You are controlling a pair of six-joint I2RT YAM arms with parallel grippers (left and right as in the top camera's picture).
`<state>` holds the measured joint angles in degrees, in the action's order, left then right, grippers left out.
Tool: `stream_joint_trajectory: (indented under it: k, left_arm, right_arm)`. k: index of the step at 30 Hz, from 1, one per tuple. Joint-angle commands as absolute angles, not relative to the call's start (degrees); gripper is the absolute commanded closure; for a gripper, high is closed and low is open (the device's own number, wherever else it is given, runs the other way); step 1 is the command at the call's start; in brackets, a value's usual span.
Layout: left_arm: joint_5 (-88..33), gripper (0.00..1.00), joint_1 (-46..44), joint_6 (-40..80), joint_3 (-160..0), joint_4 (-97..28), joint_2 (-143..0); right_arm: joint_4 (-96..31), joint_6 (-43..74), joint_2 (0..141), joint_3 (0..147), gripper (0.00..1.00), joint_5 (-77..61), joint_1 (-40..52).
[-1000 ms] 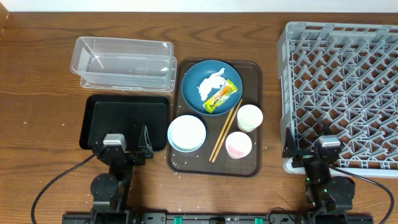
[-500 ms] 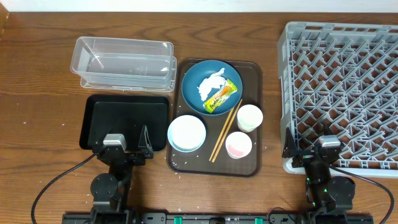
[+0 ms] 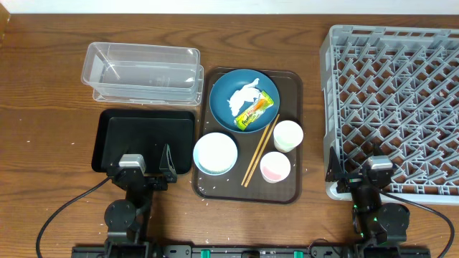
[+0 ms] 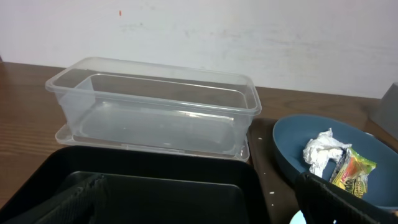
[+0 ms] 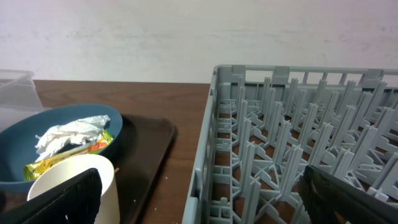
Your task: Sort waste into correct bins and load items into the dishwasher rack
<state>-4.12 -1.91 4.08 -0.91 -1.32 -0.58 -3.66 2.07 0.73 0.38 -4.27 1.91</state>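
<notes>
A blue plate [image 3: 242, 100] on the brown serving tray [image 3: 294, 86] holds a crumpled white tissue [image 3: 242, 95] and a yellow-green wrapper [image 3: 256, 112]. A light-blue bowl [image 3: 215, 153], chopsticks [image 3: 258, 153] and two white cups [image 3: 287, 135] [image 3: 275, 167] also sit on that tray. The clear tub [image 3: 142, 72] and black tray [image 3: 145, 138] are to its left, the grey rack [image 3: 394, 107] to its right. My left gripper [image 3: 145, 174] is open and empty over the black tray's near edge. My right gripper [image 3: 360, 174] is open and empty at the rack's near left corner.
Loose white rice grains [image 3: 203, 188] lie on the serving tray's near left corner and on the wood nearby. The tissue [image 4: 321, 151] and wrapper [image 4: 351, 171] show in the left wrist view, a cup [image 5: 74, 186] in the right wrist view.
</notes>
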Motion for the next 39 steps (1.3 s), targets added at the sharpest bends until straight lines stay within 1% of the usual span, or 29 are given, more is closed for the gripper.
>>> stream_joint_trajectory:
  k: [1,5,10,16,20,22,27,31,36,39]
  left_arm:
    - [-4.5,0.02,-1.6,5.7,-0.2,-3.6,-0.2]
    - [-4.5,0.02,-1.6,8.4,-0.8,-3.6,-0.5]
    - [-4.5,0.02,-1.6,8.5,-4.3,-3.8,-4.5]
    - [-5.6,0.02,-1.6,8.4,-15.5,-6.3,-20.2]
    - [-6.8,0.02,-1.7,8.4,-27.5,-13.5,-34.2]
    - [-7.9,0.02,-1.7,8.4,-34.6,-19.4,-41.4]
    - [-9.6,0.02,-1.7,8.4,-52.8,-40.1,-56.3]
    - [-6.2,0.02,-1.7,8.2,-61.1,-52.8,-63.0]
    - [-6.4,0.02,-1.7,8.2,-61.6,-54.0,-64.9]
    - [-9.6,0.02,-1.7,8.1,-61.6,-50.6,-64.9]
  right_arm:
    - [-3.8,3.0,0.5,0.3,0.01,-4.3,2.5]
    - [-3.7,9.2,0.5,0.5,0.01,-2.8,2.4]
    - [-3.7,9.2,1.8,3.1,0.01,-2.0,2.4]
    - [-3.7,9.2,11.7,10.8,0.01,1.1,2.4]
    - [-5.0,9.1,23.1,18.8,0.01,1.3,2.4]
    - [-6.8,9.1,29.2,23.3,0.01,1.3,2.4]
    - [-15.7,9.1,43.8,35.4,0.01,1.3,2.4]
    - [-23.3,8.3,53.2,43.2,0.01,1.3,2.4]
    - [-24.4,8.3,58.9,46.1,0.01,0.8,2.4]
    - [-24.3,8.3,59.1,46.1,0.01,0.8,2.4]
